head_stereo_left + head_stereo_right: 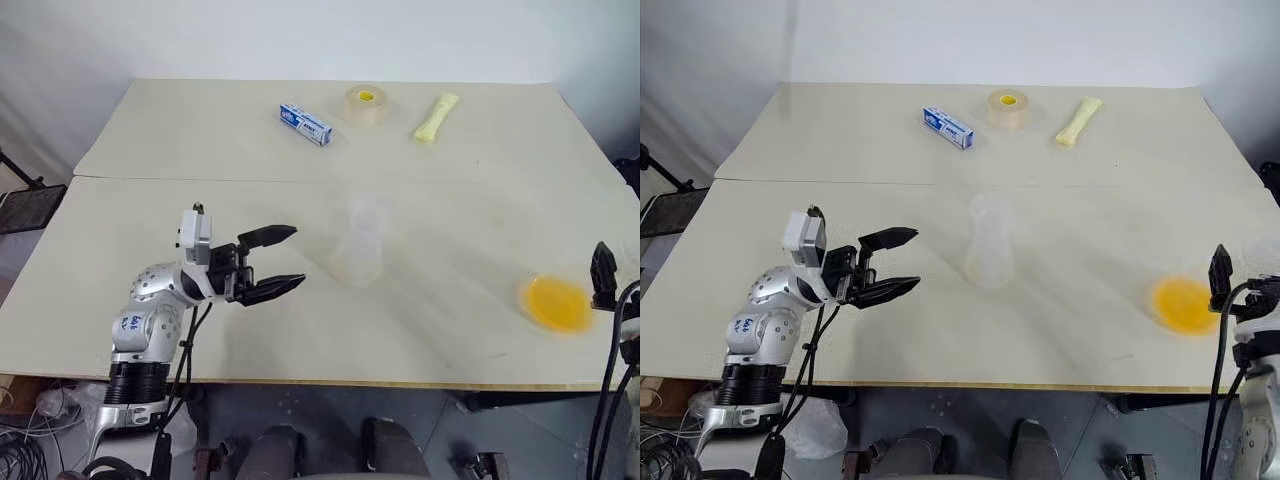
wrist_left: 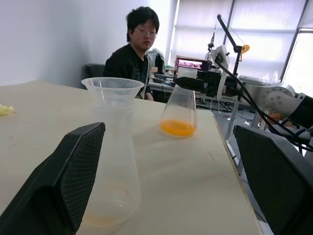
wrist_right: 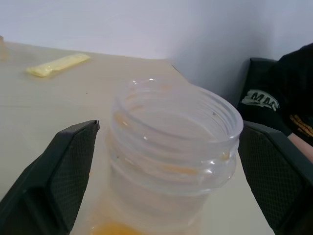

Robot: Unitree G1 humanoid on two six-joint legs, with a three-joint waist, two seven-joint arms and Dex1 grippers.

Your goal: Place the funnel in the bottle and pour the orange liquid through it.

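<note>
The clear funnel (image 2: 112,89) sits in the neck of the small clear bottle (image 2: 115,181), which stands mid-table (image 1: 357,252). My left gripper (image 1: 298,257) hovers open to the bottle's left, pointing at it with a gap between. The orange liquid (image 1: 556,303) lies in the bottom of a larger clear flask (image 2: 178,110) near the table's right front edge. My right gripper (image 3: 168,125) is open, with its fingers (image 3: 56,178) on either side of that flask's threaded neck (image 3: 173,142) and a gap on both sides.
At the far side of the table (image 1: 200,150) lie a blue-and-white box (image 1: 305,124), a tape roll (image 1: 365,105) and a pale yellow packet (image 1: 436,116). A person (image 2: 134,49) sits beyond the table's right side.
</note>
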